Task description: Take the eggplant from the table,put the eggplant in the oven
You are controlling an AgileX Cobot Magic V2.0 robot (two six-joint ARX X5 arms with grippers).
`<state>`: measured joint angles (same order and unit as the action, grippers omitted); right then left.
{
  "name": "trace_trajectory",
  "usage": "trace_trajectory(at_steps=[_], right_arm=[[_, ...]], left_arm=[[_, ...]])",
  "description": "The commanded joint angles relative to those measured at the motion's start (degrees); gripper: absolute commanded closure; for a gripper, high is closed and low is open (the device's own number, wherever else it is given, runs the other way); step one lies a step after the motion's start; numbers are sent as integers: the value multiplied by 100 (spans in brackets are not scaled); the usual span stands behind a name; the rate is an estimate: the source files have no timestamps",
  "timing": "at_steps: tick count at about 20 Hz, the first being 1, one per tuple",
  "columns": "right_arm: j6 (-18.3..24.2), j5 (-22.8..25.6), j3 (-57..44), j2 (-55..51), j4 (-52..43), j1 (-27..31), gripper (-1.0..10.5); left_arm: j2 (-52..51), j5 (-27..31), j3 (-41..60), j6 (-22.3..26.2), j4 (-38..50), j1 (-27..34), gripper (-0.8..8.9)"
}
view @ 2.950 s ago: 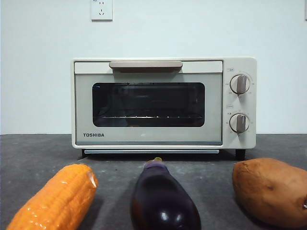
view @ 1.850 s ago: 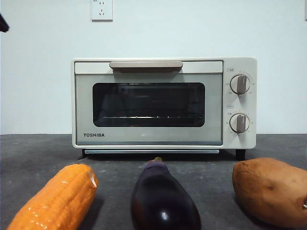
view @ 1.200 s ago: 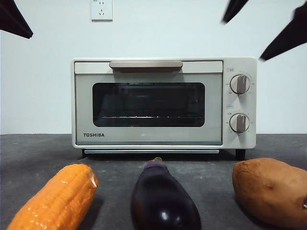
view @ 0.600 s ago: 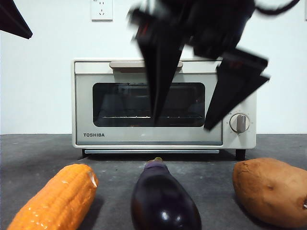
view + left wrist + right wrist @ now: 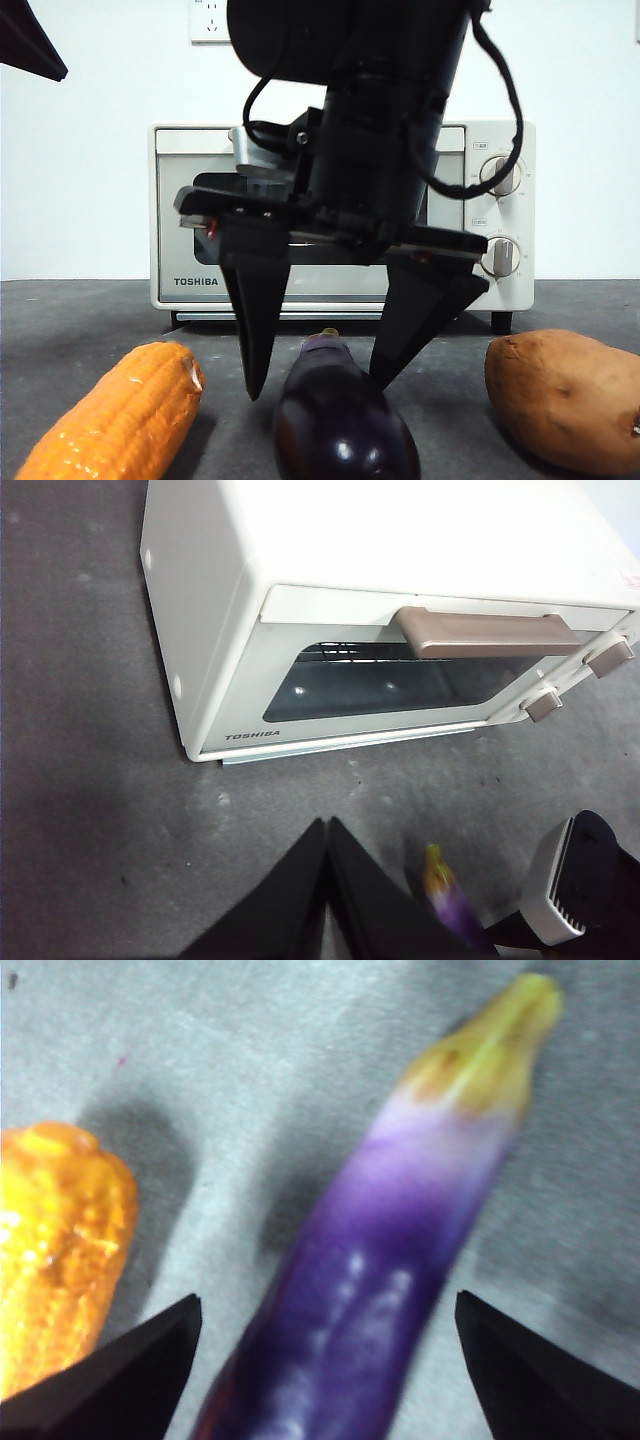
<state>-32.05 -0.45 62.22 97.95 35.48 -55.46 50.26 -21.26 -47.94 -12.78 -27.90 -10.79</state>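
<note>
The right hand (image 5: 318,385) (jaws spread) straddles the eggplant (image 5: 340,420); the left hand (image 5: 328,830) is pressed together.

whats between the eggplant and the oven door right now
Only bare table lies between the eggplant and the oven, per the front view; the open right gripper straddles the eggplant.

Even, bright light is falling across the front view; the eggplant (image 5: 370,1290) is blurring up close; soft shadows are pooling on the tabletop (image 5: 250,1070).

Table (image 5: 80,320) (oven (image 5: 180,200), eggplant (image 5: 340,420), corn (image 5: 110,415), potato (image 5: 565,395))
</note>
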Motion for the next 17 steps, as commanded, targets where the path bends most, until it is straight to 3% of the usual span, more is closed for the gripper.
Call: trace_trajectory(at_steps=[1,11,17], right_arm=[[-83,26,103,96,-109,-68,563],[-79,44,103,96,-61,-20,751],[-87,26,190,15,105,-24,776]], left_arm=[[48,-20,-131,79,44,-15,807],[50,-22,-131,79,-136,-15,808],[50,-24,-131,164,-308,-17,807]])
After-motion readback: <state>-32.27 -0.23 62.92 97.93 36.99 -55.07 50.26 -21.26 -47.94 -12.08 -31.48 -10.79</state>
